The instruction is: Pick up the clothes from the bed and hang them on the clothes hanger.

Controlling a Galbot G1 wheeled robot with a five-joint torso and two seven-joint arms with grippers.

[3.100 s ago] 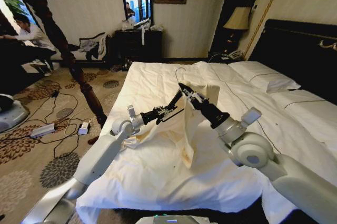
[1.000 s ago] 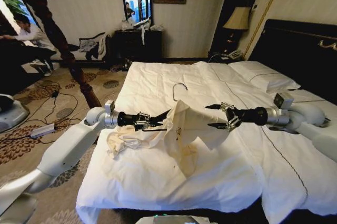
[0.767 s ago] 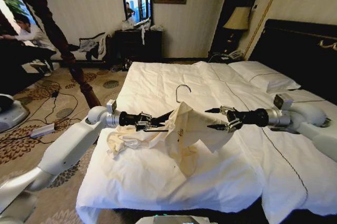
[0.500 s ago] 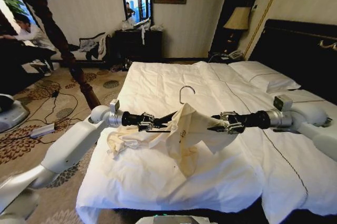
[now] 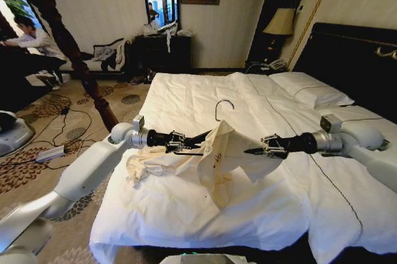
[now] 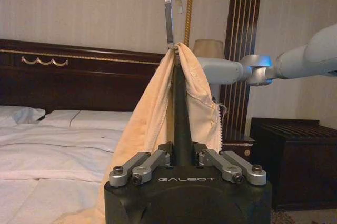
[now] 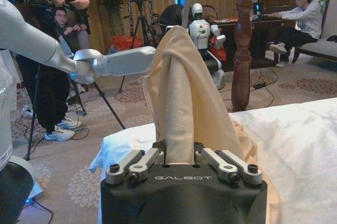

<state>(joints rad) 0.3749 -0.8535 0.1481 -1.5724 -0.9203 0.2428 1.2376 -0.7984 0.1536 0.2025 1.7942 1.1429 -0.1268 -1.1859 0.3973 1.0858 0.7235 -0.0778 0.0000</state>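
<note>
The cream-yellow clothes point(image 5: 217, 152) are draped over the clothes hanger, whose silver hook point(image 5: 223, 106) stands up above the cloth over the white bed point(image 5: 186, 90). My left gripper point(image 5: 188, 142) comes in from the left and is shut on the hanger's dark arm point(image 6: 181, 113). In the left wrist view the hook point(image 6: 171, 13) rises over the cloth point(image 6: 150, 124). My right gripper point(image 5: 257, 150) reaches in from the right and is shut on a fold of the clothes point(image 7: 181, 87). One sleeve trails onto the sheet point(image 5: 146, 168).
A dark wooden post point(image 5: 74, 59) and cables point(image 5: 68, 146) are on the carpet left of the bed. White pillows point(image 5: 310, 90) and the black headboard point(image 5: 353, 59) lie to the right. A dark dresser point(image 5: 161, 50) stands at the far wall.
The right arm swung out to the right, then its open gripper moved back in and shut on the cloth. The left gripper carried the hanger rightward, and the hook rose.
</note>
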